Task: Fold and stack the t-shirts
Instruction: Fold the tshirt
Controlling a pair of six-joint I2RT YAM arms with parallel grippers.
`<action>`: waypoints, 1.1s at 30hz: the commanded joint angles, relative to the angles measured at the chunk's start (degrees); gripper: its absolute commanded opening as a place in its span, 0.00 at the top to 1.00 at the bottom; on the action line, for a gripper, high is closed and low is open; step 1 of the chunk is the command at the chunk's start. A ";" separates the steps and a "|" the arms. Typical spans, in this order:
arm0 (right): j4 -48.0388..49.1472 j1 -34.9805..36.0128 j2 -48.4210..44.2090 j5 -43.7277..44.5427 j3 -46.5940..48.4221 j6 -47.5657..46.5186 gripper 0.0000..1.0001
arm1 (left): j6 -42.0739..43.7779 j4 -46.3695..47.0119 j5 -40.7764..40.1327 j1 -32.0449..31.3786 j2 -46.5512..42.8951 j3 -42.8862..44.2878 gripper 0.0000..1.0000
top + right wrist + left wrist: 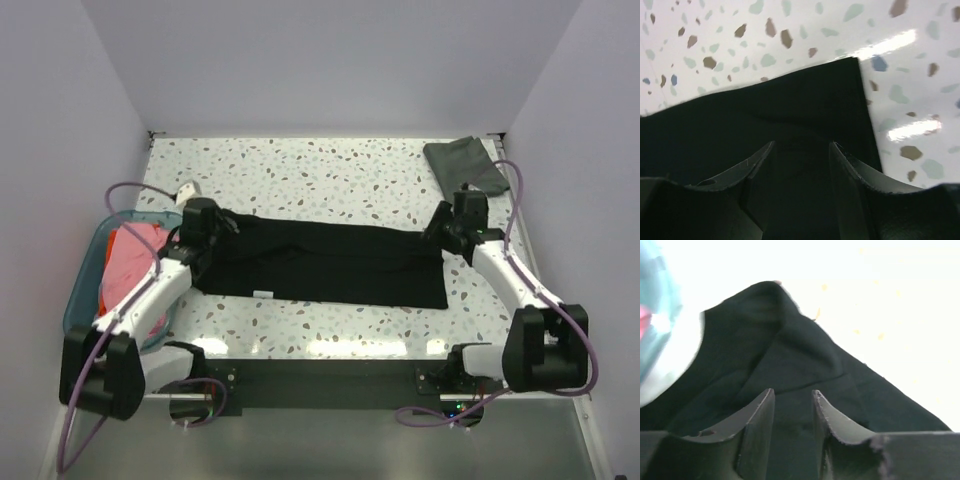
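Observation:
A large black t-shirt [330,265] lies as a long folded band across the middle of the table, a small white label [263,293] showing at its near edge. My left gripper [214,228] hovers over its left end, jaws apart, with only rumpled cloth [790,355] beneath my left gripper [792,392]. At the right end my right gripper [441,228] is open too; in the right wrist view my right gripper [802,145] hangs over the shirt's corner [840,85]. A dark grey-green t-shirt [465,162] rests folded at the back right. Pink and orange-red t-shirts [130,255] fill the tub.
A translucent teal plastic tub [84,285] stands at the table's left edge beside the left arm, a blurred part of the tub [655,315] showing in the left wrist view. Speckled tabletop [320,170] stretches behind the black shirt. White walls close in three sides.

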 commanded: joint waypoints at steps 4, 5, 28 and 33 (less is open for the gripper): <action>4.05 6.54 9.41 0.29 4.64 0.63 0.56 | 6.23 0.96 -4.71 -10.73 21.75 17.65 0.67; 4.32 6.46 10.38 0.37 4.64 0.72 0.57 | 6.06 -0.53 -5.50 -11.44 23.89 20.28 0.70; 5.91 -3.82 13.91 -0.59 -3.35 4.76 0.82 | -6.78 -0.45 -6.65 -8.55 31.90 9.58 0.94; 5.64 -4.53 9.69 -1.91 -4.50 4.85 0.77 | -7.56 1.22 -6.20 -8.81 27.97 6.95 0.95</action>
